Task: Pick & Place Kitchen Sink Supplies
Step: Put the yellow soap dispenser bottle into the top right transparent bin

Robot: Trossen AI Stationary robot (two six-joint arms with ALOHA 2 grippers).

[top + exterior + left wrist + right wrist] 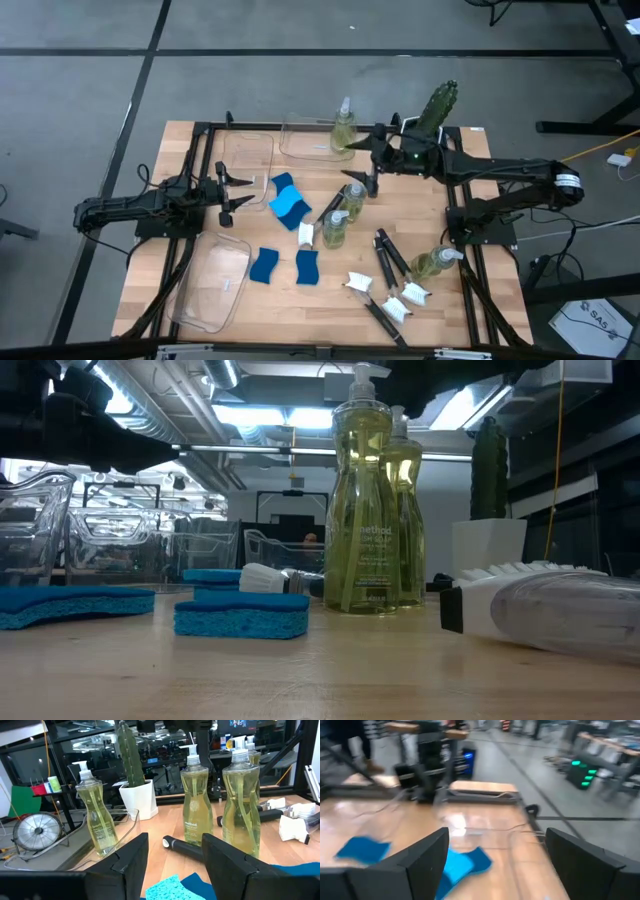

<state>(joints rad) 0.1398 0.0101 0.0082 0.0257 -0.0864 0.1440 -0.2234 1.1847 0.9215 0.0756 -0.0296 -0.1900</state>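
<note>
From my station I see the left gripper [226,192] hovering over the left side of the counter [190,150], its fingers [131,855] apart with nothing between them, aimed toward the stacked blue sponges [288,203] near the middle. The right gripper [362,143] reaches in over the far edge, its fingers [422,860] spread wide and empty, just beside a soap bottle [343,126] standing in the far clear bin [300,140]. On the nearest upright bottle [362,510] in the low view I can read "method" on its label; the smaller print under it is too fine for me. Two more sponges [265,265] lie toward the front-left, beside the near bin [215,280]. Two bottles [334,228] stand mid-counter, another bottle [436,262] stands upright at the right, and dish brushes [385,262] with white heads are scattered front-right. The cactus [438,105] in its white pot sits at the far right.
</note>
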